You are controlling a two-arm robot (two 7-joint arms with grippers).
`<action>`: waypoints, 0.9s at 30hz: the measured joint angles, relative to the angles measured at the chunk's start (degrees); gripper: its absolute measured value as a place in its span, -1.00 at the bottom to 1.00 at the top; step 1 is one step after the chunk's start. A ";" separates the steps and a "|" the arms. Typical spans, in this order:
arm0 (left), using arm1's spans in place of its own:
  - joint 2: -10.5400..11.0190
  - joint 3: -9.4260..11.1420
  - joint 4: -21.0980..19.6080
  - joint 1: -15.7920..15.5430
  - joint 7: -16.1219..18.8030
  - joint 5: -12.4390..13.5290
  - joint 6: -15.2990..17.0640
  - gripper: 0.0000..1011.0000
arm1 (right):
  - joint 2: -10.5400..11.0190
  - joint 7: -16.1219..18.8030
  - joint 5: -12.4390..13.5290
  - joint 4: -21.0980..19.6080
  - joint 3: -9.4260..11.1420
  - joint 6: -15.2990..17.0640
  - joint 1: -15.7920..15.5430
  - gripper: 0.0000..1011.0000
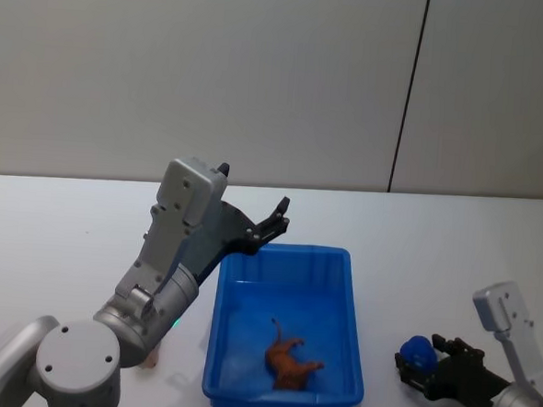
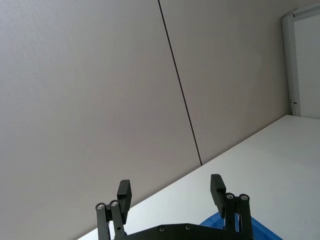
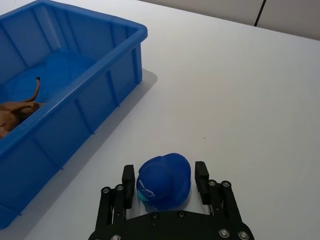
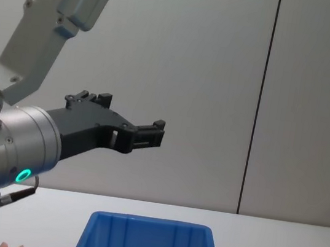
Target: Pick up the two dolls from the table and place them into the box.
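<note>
Brown doll (image 1: 289,363) lay in the box (image 1: 287,251). My left claw (image 2: 170,186) hung spread above its far-left corner; next, lower it onto the pink doll (image 1: 150,361) off the near-left corner. Right claw (image 3: 165,170) was closing on a blue toy (image 3: 165,186).

My bench (image 1: 453,242) is a plain white top, and its far edge meets the wall. A blue bin (image 1: 292,252) stands on it at the middle of the near edge. Toward the near left corner lies a small pale pink toy (image 1: 150,359), mostly hidden behind my left arm. Near the near right corner is a rounded blue thing (image 1: 416,352). Whether it rests on the bench I cannot tell.
</note>
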 joint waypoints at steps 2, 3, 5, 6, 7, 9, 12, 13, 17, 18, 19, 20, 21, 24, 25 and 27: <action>0.00 0.00 0.00 0.00 0.00 0.00 0.00 0.98 | -0.05 0.00 0.22 0.04 0.01 0.27 0.06 0.39; 0.00 0.00 0.00 0.00 0.00 0.00 0.00 0.98 | -0.09 -0.02 0.48 0.05 0.02 0.51 0.09 0.34; 0.00 0.00 0.00 0.00 0.00 0.00 0.00 0.98 | -0.14 -0.09 0.68 0.06 0.04 0.65 0.13 0.24; 0.00 0.00 0.00 0.00 0.00 0.00 0.00 0.98 | -0.16 -0.14 0.77 0.06 0.06 0.70 0.15 0.20; 0.00 0.00 0.00 0.00 0.00 0.00 0.00 0.98 | -0.20 -0.27 1.00 0.05 0.07 0.74 0.17 0.11; 0.00 0.00 0.00 0.00 0.00 0.00 0.00 0.98 | -0.25 -0.45 1.29 -0.02 0.08 0.65 0.18 0.06; 0.00 0.00 0.00 0.00 0.00 0.00 0.00 0.98 | -0.28 -0.67 1.59 -0.29 0.12 0.17 0.18 0.00; 0.00 0.00 0.00 0.00 0.00 0.00 0.00 0.98 | -0.30 -0.78 1.76 -0.53 0.13 -0.24 0.15 -0.01; 0.00 0.00 0.00 0.00 0.00 0.00 0.00 0.98 | -0.31 -0.94 2.18 -1.38 0.16 -1.55 -0.03 -0.07; 0.00 0.00 0.00 0.00 0.00 0.00 0.00 0.98 | -0.31 -0.94 2.37 -1.91 0.17 -2.19 -0.11 -0.09; 0.00 0.00 0.00 0.00 0.00 0.00 0.00 0.98 | -0.31 -0.94 2.42 -2.15 0.17 -2.39 -0.15 -0.09; 0.00 0.00 0.00 0.00 0.00 0.00 0.00 0.98 | -0.31 -0.94 2.51 -2.43 0.18 -2.65 -0.18 -0.11; 0.00 0.00 0.00 0.00 0.00 0.00 0.00 0.98 | -0.30 -0.92 2.63 -2.76 0.18 -3.03 -0.22 -0.11; 0.00 0.00 0.00 0.00 0.00 0.00 0.00 0.98 | -0.29 -0.59 3.03 -4.27 0.17 -4.12 -0.39 -0.16; 0.00 0.00 0.00 0.00 0.00 0.00 0.00 0.98 | -0.30 -0.31 3.23 -5.06 0.13 -4.60 -0.46 -0.18; 0.00 0.00 0.00 0.00 0.00 0.00 0.00 0.98 | -0.32 0.05 3.43 -5.88 0.07 -5.00 -0.50 -0.19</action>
